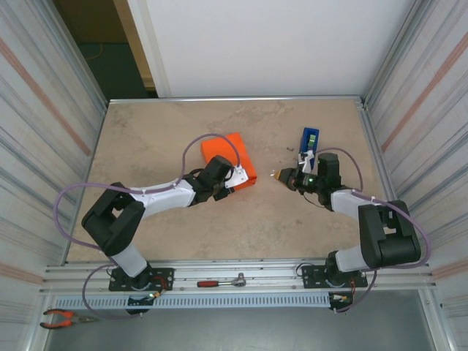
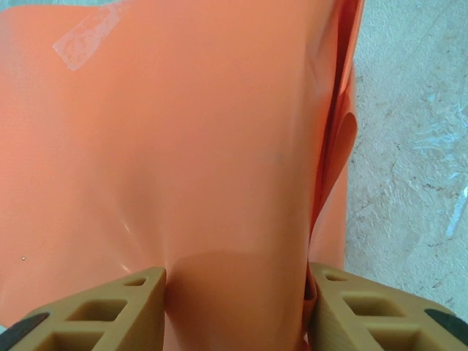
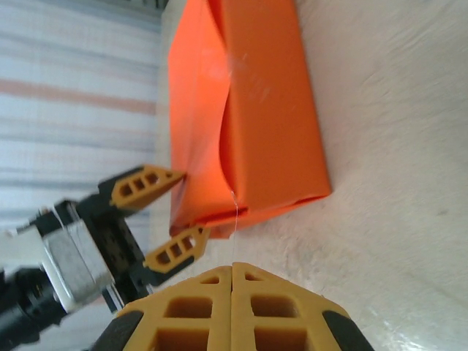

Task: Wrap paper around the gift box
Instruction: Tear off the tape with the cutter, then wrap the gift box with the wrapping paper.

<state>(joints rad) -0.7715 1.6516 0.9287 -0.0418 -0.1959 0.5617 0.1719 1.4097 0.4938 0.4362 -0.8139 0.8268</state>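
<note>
Blue tape dispenser (image 1: 309,139) upright by right gripper (image 1: 276,175) (jaws closed).

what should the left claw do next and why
Probably keep the left claw's grip on the paper: its fingers straddle the end fold, which gapes loose at one side, and the right claw is shut, clear of the paper.

Blue tape dispenser (image 1: 309,139) upright on beige table (image 1: 146,146), red-handled ratchet (image 1: 221,281), orange-handled pliers (image 1: 64,317)
</note>
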